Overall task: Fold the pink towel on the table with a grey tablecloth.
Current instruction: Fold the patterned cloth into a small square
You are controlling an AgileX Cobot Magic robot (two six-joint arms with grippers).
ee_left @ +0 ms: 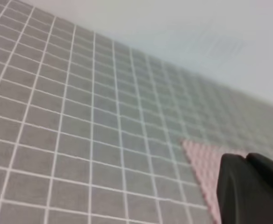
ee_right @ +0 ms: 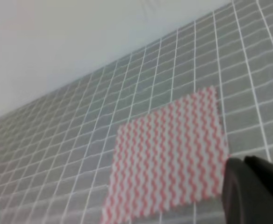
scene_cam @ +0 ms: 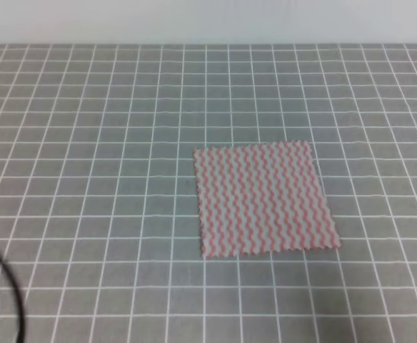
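Where the high view looks down, the pink towel (scene_cam: 265, 200) lies flat and unfolded on the table with a grey tablecloth (scene_cam: 94, 143), right of centre. A black cable (scene_cam: 12, 300) shows at the left edge; no gripper is seen.

Left wrist view: left gripper (ee_left: 251, 189) is a dark blurred mass at lower right, towel corner just beside it. Jaw state: cannot tell.

Right wrist view: right gripper (ee_right: 253, 191) sits at lower right, by the towel's edge. Jaw state: cannot tell.

Plain pale wall (scene_cam: 208, 20) behind, soft even light
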